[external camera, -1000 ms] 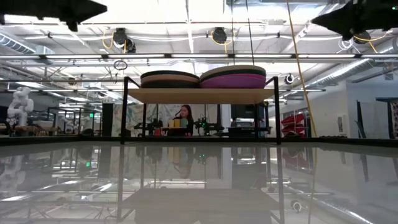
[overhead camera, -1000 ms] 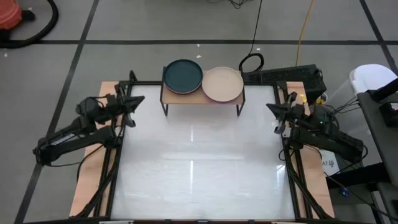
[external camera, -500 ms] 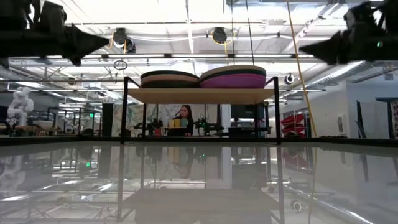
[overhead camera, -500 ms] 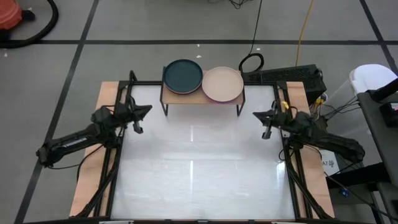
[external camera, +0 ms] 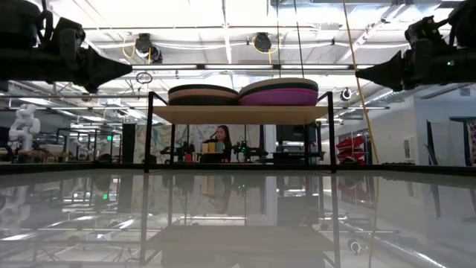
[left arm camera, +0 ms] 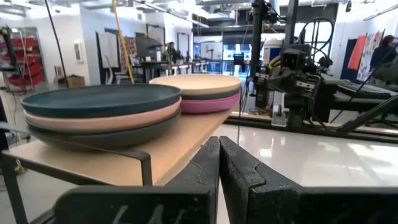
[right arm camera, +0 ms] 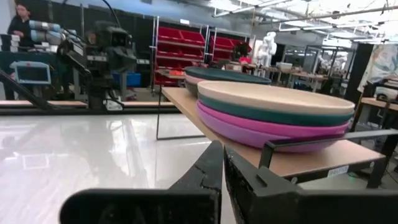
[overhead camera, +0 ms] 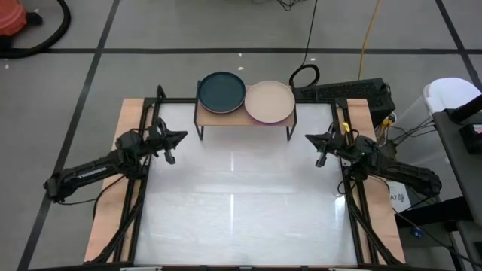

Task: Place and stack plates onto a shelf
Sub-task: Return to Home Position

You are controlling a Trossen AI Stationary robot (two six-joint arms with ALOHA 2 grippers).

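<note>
Over the last second both arms have been swinging inward and dropping lower. The left tool and the right tool are now hanging over the side margins of the table. The plates and the shelf are sitting exactly as they were.

Each tool is pinched narrow and carrying nothing. In both wrist views the two dark fingers are pressing together along a thin seam.

The stacking itself is looking finished, since no plate is lying on the table and all the visible ones are resting on the shelf. The step in hand is therefore, by my reading, the retreat of both arms to their resting pose. The next move is asking for no grasp. It is asking only that the empty tools keep travelling clear of the shelf's legs and of the plate rims.

The shelf is standing ahead of both tools and between them, well apart from either tip. The stack topped by the dark teal plate is lying nearer the left tool, with a salmon pink layer and a dark one showing beneath it. The stack topped by the beige plate is lying nearer the right tool, over teal, magenta and purple layers. The two stacks are sitting just beside each other, rims almost meeting.
</note>
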